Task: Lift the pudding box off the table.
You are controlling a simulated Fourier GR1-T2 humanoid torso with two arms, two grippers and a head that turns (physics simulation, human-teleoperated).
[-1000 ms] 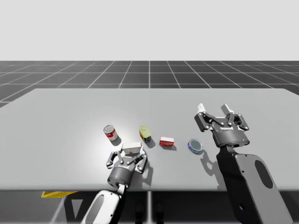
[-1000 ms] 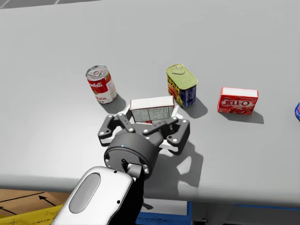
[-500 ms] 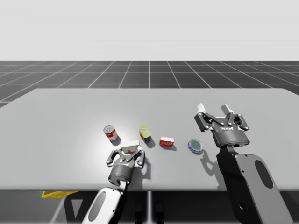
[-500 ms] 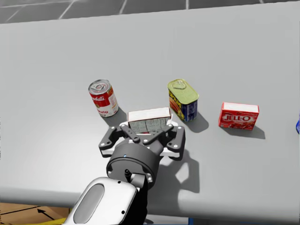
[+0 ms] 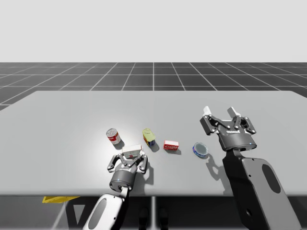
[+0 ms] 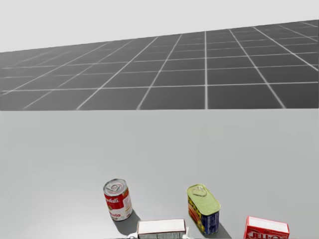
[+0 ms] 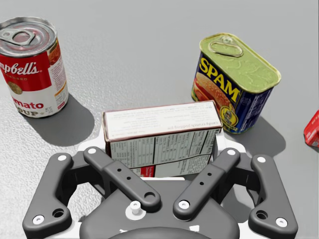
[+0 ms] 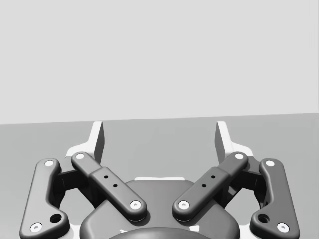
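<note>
At the front of the table, my left pincer is clamped on the pudding box, with one finger pressed to each short end and the box lying crosswise between them. The box's underside is hidden behind the pincer, so I cannot tell whether it is clear of the surface. Just ahead of the box stand a red-and-white round can to one side and a blue-and-yellow squared can to the other, both upright and neither touching the box. A red box sits past the squared can, and a blue round tin beyond that. My right pincer hangs above the table's right side, well apart from the pudding box, its fingers spread wide with nothing between them.
</note>
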